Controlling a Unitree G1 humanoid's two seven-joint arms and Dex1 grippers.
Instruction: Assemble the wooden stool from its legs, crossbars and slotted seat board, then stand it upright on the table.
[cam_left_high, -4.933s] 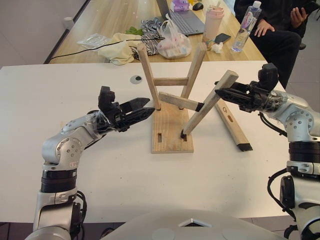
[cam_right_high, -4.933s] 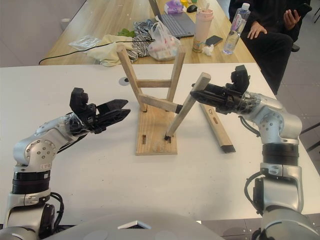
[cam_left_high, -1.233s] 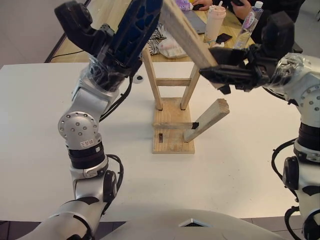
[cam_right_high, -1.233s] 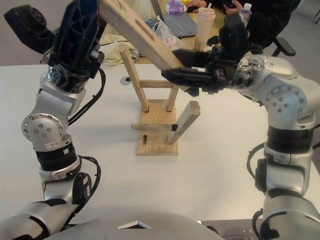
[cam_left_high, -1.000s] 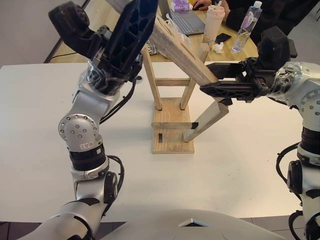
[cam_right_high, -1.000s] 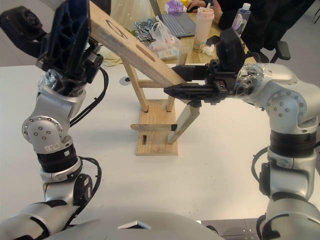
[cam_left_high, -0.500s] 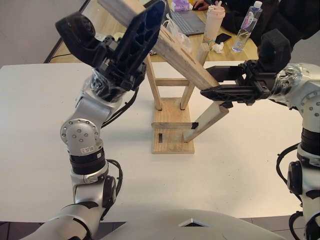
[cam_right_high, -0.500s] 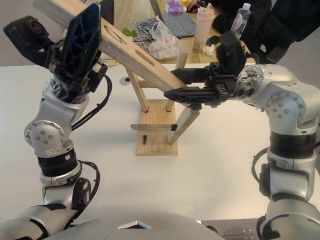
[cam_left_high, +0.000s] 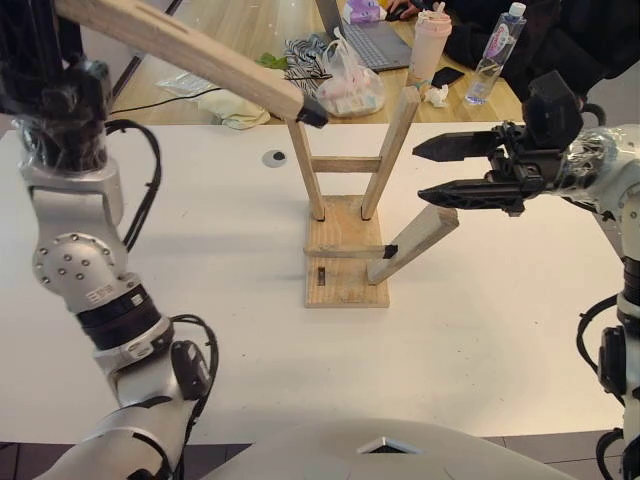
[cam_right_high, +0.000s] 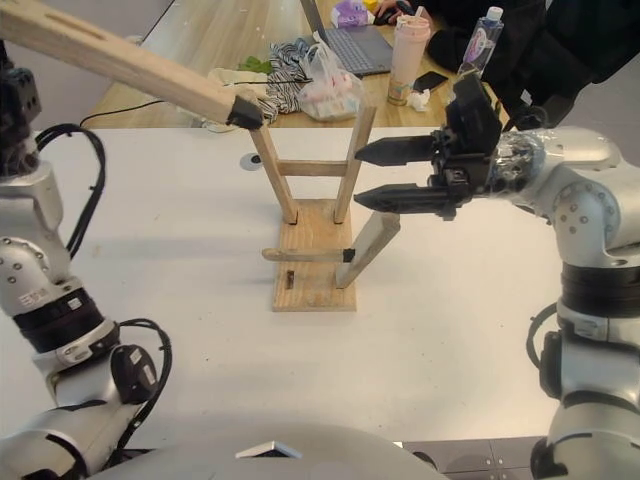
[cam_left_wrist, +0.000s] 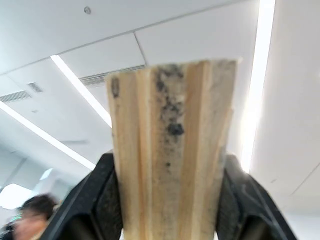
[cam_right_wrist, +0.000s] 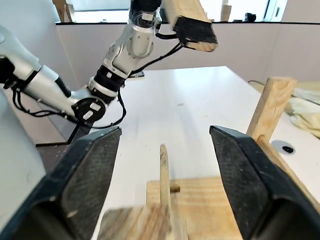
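The seat board (cam_left_high: 345, 287) lies flat on the table (cam_left_high: 250, 330), well apart from its edges; the left gripper (cam_left_wrist: 169, 165) clamps a leg (cam_left_high: 190, 50) slanting capped-end-down toward the standing legs (cam_left_high: 305, 170), and the right gripper (cam_left_high: 418, 172) hangs wide open, empty.

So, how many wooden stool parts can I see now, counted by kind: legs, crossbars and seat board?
Legs: 4 (left upright leg, right upright leg, leaning leg, raised leg in the left end effector)
Crossbars: 2 (upper crossbar, lower crossbar)
Seat board: 1
Total: 7
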